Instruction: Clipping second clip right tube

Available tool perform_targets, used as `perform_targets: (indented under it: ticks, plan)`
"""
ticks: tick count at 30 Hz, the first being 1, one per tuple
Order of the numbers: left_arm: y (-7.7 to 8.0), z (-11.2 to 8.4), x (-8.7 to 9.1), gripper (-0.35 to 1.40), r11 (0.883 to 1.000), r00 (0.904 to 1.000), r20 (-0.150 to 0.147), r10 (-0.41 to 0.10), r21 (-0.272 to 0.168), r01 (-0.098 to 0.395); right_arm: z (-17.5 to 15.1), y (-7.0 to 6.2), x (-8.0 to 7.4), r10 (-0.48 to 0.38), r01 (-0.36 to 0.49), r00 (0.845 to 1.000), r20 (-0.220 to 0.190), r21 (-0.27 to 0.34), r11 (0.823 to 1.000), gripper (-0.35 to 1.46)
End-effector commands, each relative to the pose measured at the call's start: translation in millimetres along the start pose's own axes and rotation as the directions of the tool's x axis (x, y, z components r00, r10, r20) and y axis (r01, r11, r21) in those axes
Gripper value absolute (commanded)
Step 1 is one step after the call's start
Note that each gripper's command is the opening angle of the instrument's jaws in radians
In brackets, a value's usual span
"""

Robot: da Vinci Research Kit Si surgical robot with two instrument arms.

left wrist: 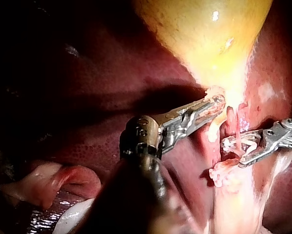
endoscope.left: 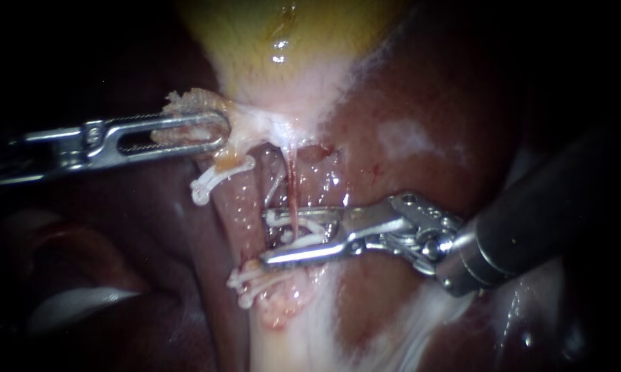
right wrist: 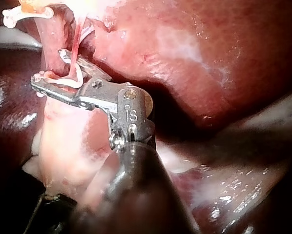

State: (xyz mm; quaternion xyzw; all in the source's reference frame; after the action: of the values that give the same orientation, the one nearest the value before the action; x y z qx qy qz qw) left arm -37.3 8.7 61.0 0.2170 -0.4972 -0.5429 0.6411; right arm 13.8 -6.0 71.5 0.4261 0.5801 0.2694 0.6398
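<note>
Left instrument [endoscope.left: 186,132]: its hand is closed, both jaws pinching the pale flap at the neck of the gallbladder [endoscope.left: 282,41] and drawing it to the left.

Left tube: three white clips already on it, an upper clip [endoscope.left: 217,180] and two lower clips close together.

Right tube [endoscope.left: 293,189]: a thin red strand running down from the gallbladder neck, between the left tube and the liver [endoscope.left: 427,103]. It passes between the jaws of the right instrument [endoscope.left: 282,238].

Right instrument: its hand stands narrow, with the jaws seated on a white loaded clip [endoscope.left: 298,235] that straddles the right tube and is not yet pressed flat.

To do it well, in our judgement: hold the left pull steady so the strand stays taut. Set the loaded clip square across the tube and apart from the other clips. Confirm both clip ends pass beyond the strand. Then squeeze fully.

Poorly seen:
- The far ends of the loaded clip lie against wet tissue.
- The strand's lower run is hidden behind the jaws.
- White shapes crowd the jaws, so possibly a clip already sits on this tube; we cannot tell.
</note>
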Motion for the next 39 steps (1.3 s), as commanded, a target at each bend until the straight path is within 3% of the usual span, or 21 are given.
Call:
perform_targets:
  ticks: [1,12,26,30,33,39]
  plan:
    - [0.0,0.0,0.0,-0.10,1.000,1.0000,0.000,0.000,0.001,0.000,0.1,-0.2,0.0,-0.001,0.001,1.000,0.003,0.007,1.000,0.48]
    - [0.0,0.0,0.0,-0.10,1.000,1.0000,0.000,0.000,0.001,0.000,0.4,-1.8,0.6,0.007,-0.007,1.000,-0.016,0.047,0.999,0.48]
    - [0.0,0.0,0.0,-0.10,1.000,1.0000,0.000,0.000,0.001,0.000,0.4,-1.8,0.6,0.010,-0.010,1.000,-0.005,0.071,0.997,0.42]
    - [0.0,0.0,0.0,-0.10,1.000,1.0000,0.000,0.000,0.001,0.000,0.1,-1.4,0.7,0.022,-0.021,1.000,-0.014,0.049,0.999,0.19]
    - [0.0,0.0,0.0,-0.10,1.000,1.0000,0.000,0.000,0.001,0.000,-0.7,-1.2,0.6,0.069,-0.068,0.997,-0.016,0.046,0.997,-0.30]
    - [0.0,0.0,0.0,-0.10,1.000,1.0000,0.000,0.000,0.001,0.000,-1.3,-1.1,0.5,0.081,-0.080,0.995,0.056,-0.010,0.997,-0.35]
